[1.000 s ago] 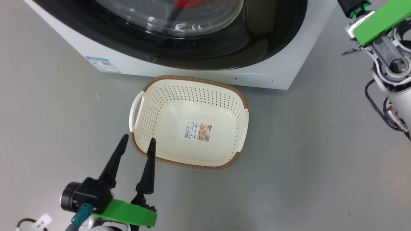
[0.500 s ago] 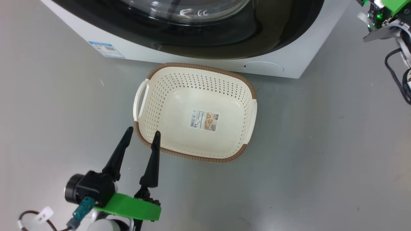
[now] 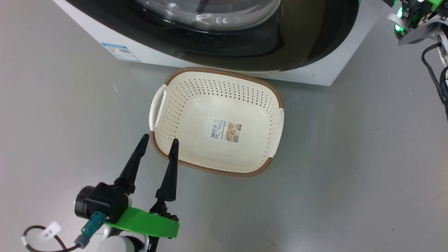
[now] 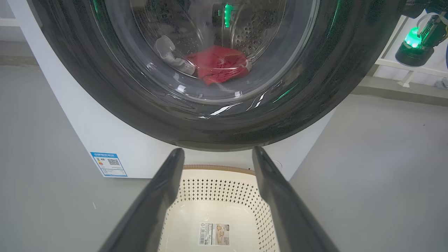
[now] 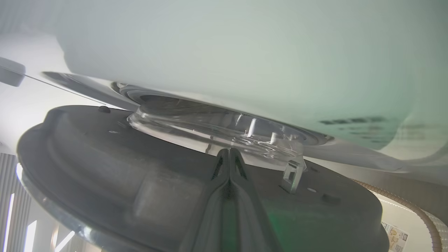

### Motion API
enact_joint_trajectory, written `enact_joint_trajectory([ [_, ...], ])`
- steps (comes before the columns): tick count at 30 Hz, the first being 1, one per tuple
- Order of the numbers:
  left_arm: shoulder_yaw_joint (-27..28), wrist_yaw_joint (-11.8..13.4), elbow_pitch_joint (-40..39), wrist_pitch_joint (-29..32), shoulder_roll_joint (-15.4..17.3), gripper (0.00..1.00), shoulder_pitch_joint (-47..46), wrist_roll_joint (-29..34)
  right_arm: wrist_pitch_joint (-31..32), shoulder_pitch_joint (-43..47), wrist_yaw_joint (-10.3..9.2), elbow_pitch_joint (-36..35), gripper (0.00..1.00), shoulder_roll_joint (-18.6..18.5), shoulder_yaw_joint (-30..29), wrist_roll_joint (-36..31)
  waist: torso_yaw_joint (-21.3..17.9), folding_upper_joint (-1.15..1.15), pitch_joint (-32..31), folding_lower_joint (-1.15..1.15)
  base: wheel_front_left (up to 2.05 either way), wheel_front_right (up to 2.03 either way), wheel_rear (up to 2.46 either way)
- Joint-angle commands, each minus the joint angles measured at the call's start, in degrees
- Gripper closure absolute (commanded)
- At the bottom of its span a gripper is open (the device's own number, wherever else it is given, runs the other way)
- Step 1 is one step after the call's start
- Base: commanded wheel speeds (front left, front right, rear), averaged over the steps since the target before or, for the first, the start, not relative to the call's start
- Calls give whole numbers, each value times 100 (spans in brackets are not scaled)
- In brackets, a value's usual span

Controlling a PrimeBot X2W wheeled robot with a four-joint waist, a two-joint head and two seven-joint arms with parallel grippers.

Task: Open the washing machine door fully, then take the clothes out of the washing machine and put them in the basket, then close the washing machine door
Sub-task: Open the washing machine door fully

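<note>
Since a second ago, a shifted head view: camera motion, with basket (image 3: 175, 115) and washer (image 3: 336, 66) sliding across the frame together. Real change at the door (image 3: 308, 45): black rim now swung further out, hiding most of the round cap on the washer's front and overhanging the basket's far edge; less of the right arm (image 3: 413, 21) in frame, up in the top right corner. From the right wrist view, door ajar, inner face toward the camera, glass bowl (image 5: 217, 133) bulging toward the white front. At that inner face, the right gripper (image 5: 229, 154): fully closed, fingers pressed flat together, nothing between them; contact with the door impossible to tell. Low at the basket's near left corner, the left gripper (image 3: 159, 139): spread wide, holding nothing, one fingertip over the brown rim. In the drum behind the glass, the clothes (image 4: 218, 64): a red heap with a white piece (image 4: 168, 52) beside it. Underfoot, smooth grey floor (image 3: 350, 157), with the basket standing on it just before the washer, a paper label (image 3: 226, 131) on its bottom. At the edges of the left wrist view, a pale wall base and a white rail (image 4: 392, 63). Low on the washer's front, a blue sticker (image 3: 120, 52); by the left arm, a tagged cable (image 3: 49, 232). Between left gripper and clothes, the door's glass in the way.
</note>
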Motion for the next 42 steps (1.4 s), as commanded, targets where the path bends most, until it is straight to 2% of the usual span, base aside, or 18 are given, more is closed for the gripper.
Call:
enact_joint_trajectory([
  [1, 158, 54, -112, -52, 69, 0, -7, -17, 127, 247, 44, -250, 100, 181, -38, -88, -19, 0, -90, 0, 0, 0, 0],
  [23, 69, 113, -10, -52, 69, 0, 361, 113, 679, 1711, 44, -950, 100, 499, -405, -438, -28, 0, -880, 0, 0, 0, 0],
  [42, 82, 142, -8, -52, 69, 0, 803, 175, 1221, 2841, 44, -1554, 100, 856, -476, -785, 236, 0, -1518, 0, 0, 0, 0],
])
